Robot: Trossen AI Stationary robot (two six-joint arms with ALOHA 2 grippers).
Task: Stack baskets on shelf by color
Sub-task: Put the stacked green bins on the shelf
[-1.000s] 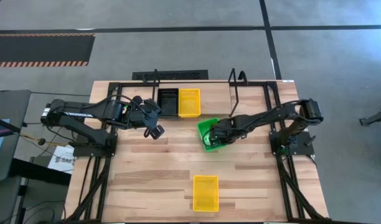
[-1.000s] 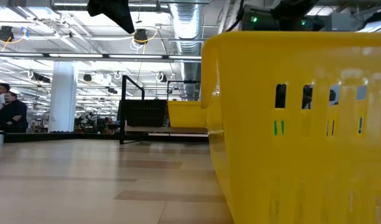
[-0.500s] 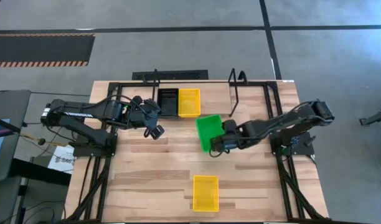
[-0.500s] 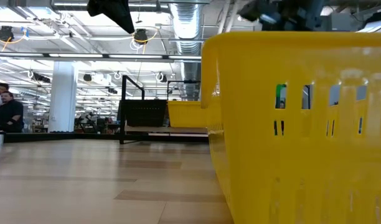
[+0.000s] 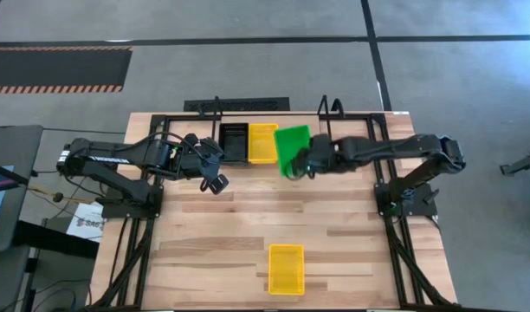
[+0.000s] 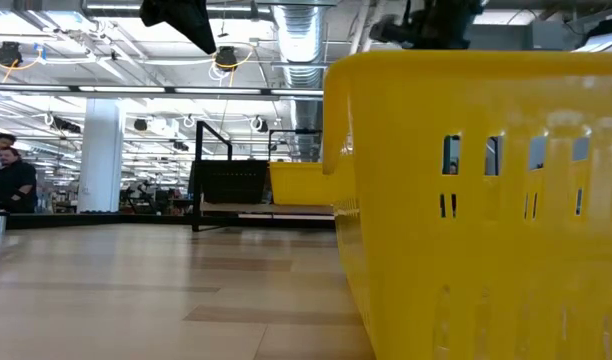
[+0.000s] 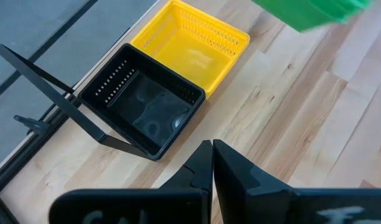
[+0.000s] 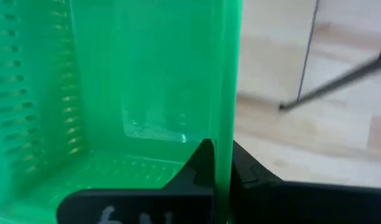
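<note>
A black basket [image 5: 234, 143] and a yellow basket [image 5: 263, 143] stand side by side on the shelf [image 5: 352, 115] at the table's far edge. My right gripper [image 5: 307, 163] is shut on a green basket [image 5: 291, 146], which it holds just right of the yellow one. The green basket also shows in the left wrist view [image 7: 315, 12]. A second yellow basket [image 5: 286, 267] rests on its base near the table's front edge. My left gripper [image 5: 215, 182] is shut and empty, near the black basket's front. My right gripper pinches one side wall of the green basket [image 8: 228, 106] near a corner, with one finger inside the basket and one outside. The fingers come from the table's right side. The basket is lifted clear of the table, its open side up.
The shelf's black upright loops [image 5: 327, 111] stand just behind and right of the green basket. The front yellow basket fills the right half of the low view [image 6: 486, 200]. Bare wood lies between the shelf and the front basket. People stand in the room at far left [image 6: 11, 175].
My right gripper has carried the green basket from the table's middle up and toward the far edge, to beside the yellow basket on the shelf. The basket has kept nearly the same heading on the way. My left arm has kept still.
</note>
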